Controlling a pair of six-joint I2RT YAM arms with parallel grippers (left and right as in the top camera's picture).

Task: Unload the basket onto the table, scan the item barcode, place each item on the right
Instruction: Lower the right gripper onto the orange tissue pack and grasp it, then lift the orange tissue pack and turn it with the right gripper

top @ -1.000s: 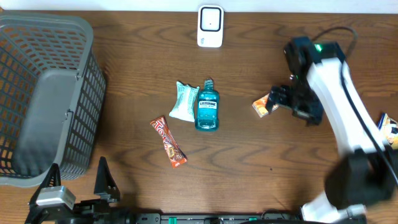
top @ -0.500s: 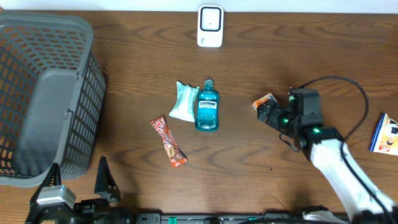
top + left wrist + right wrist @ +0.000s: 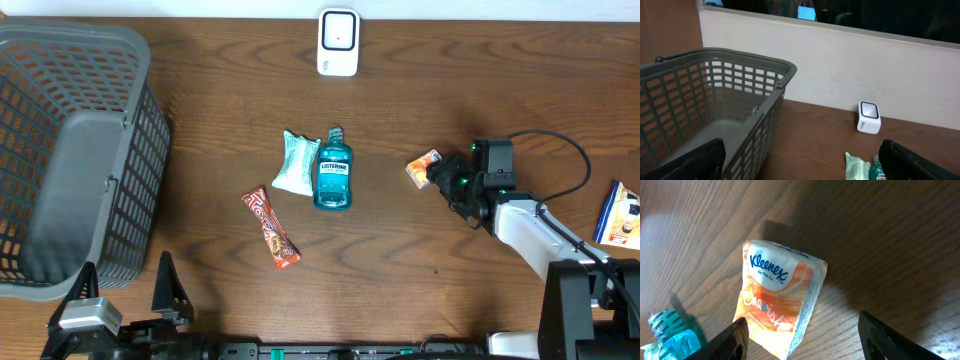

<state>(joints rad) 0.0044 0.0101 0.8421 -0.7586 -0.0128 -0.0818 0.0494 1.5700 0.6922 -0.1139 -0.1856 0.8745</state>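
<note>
Right wrist view: my right gripper (image 3: 802, 322) stands partly open astride the Kleenex pack (image 3: 777, 292), holding nothing. Pack lies well right of the scanner (image 3: 338, 42), nearer me. Judged light, soft, slippery; pinch across its middle, gently.

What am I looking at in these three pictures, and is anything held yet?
Two robot arms at a table. The overhead picture looks straight down: a grey basket, a white scanner, a Listerine bottle beside a green-and-white packet, a snack bar and a Kleenex pack. The other two come from cameras on each wrist. The right arm's fingers stand open either side of the Kleenex pack, not gripping it. The left arm's fingers are open and empty, facing the basket.
</note>
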